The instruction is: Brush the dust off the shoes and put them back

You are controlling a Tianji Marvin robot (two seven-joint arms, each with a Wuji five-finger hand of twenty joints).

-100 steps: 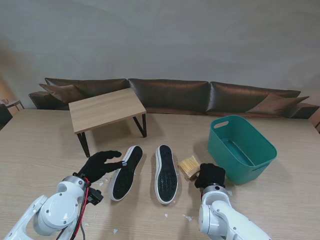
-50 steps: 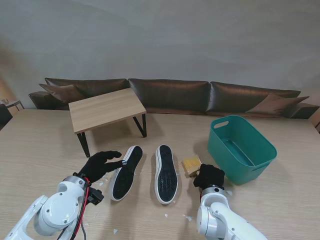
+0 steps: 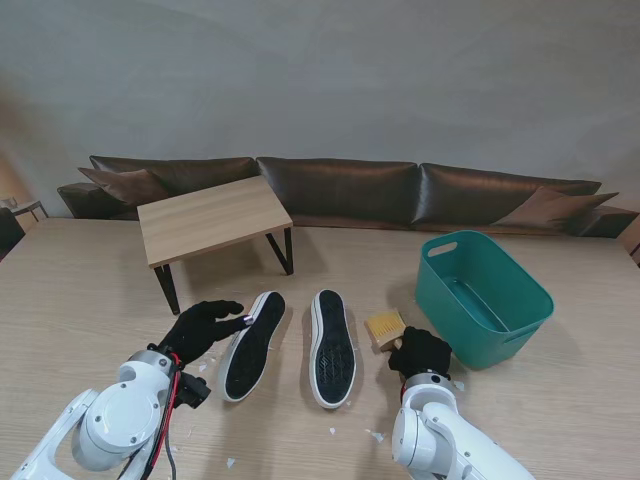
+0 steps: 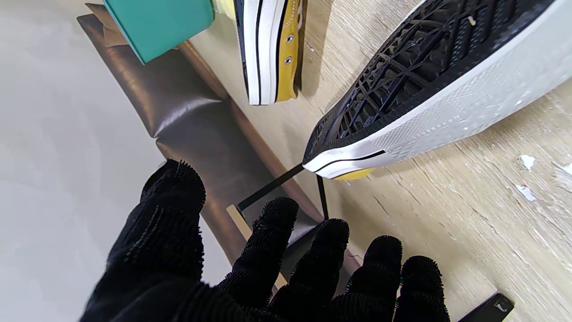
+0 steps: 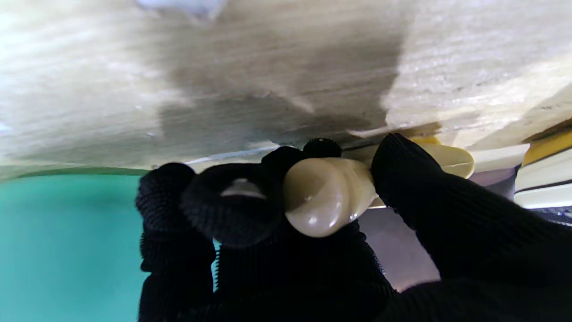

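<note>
Low in the stand view, right of centre, the right hand [image 3: 421, 352] is seen clenched around the brush [image 3: 384, 327], whose bristle block juts out toward the upper left of the glove. Only the right wrist view shows the grip itself: the rounded beige handle [image 5: 328, 197] is wrapped by the black fingers [image 5: 232, 205], with the thumb laid across it; the bristles are hidden there, and the counter [image 5: 134, 89] is blurred. At lower left of the stand view the left hand [image 3: 200, 329] is held released, fingers spread, grasping nothing, its fingertips just beside the heel half of the left shoe [image 3: 250, 345]; whether they touch cannot be told. Both shoes lie sole up at the frame's centre, the right shoe [image 3: 331, 347] beside the first. The yellow canvas uppers [image 4: 286, 49] are revealed only by the wrist views. A teal tub [image 3: 482, 297] stands at right, a small wooden table [image 3: 210, 218] at upper left. White specks [image 4: 527, 162] are scattered on the counter.
</note>
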